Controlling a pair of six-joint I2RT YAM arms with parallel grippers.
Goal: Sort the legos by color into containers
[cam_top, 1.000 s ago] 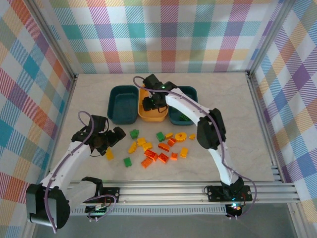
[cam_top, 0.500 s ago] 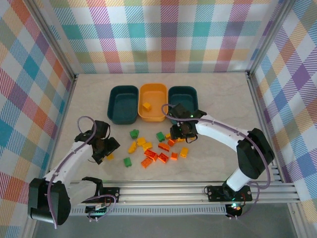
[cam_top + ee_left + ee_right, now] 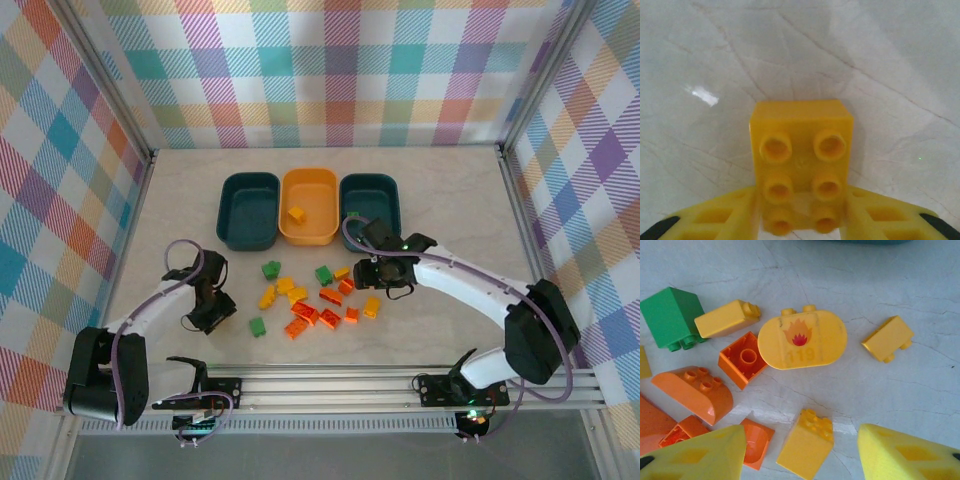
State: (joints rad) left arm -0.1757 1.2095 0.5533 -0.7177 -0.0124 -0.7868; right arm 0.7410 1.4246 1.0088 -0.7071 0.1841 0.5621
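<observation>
The legos lie scattered mid-table in orange, yellow and green. My left gripper is down on the table left of them, its yellow fingers pressed against both sides of a yellow six-stud lego. My right gripper hovers open over the right part of the pile, with a small yellow brick loose between its fingertips and a yellow flame-printed oval piece ahead. Of the containers at the back, the left teal tub looks bare, and the yellow-orange tub holds one yellow brick.
The right teal tub sits just behind my right arm. In the right wrist view a green brick, orange bricks and two more yellow bricks surround the open fingers. Metal frame rails run along the near edge.
The left gripper dropped onto the yellow lego and closed on it. The right arm swung back from the yellow-orange tub, leaving a yellow brick there, and came down over the pile.
</observation>
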